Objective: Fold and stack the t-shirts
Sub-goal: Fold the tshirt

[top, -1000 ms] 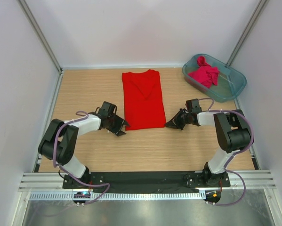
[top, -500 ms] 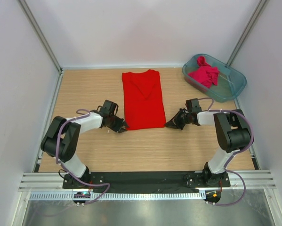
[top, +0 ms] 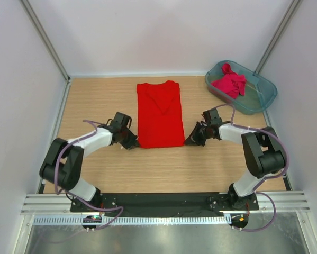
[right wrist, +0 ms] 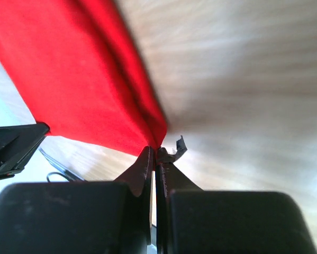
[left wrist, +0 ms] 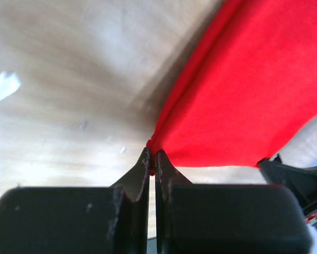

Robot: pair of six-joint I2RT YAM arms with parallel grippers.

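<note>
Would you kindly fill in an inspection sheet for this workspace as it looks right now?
Surface: wooden table, light grain, a few small marks visible.
Job's things: red t-shirt lies flat mid-table, folded into a narrow strip; crimson-pink t-shirt lies crumpled in the teal tub at the far right corner.
Clutter: nothing seen.
Pincers: left pincer shut on the red t-shirt's near left corner; right pincer shut on its near right corner.
Cables: purple cables loop along both arms, off the cloth.
Surroundings: white walls; black base rail at the near edge.
</note>
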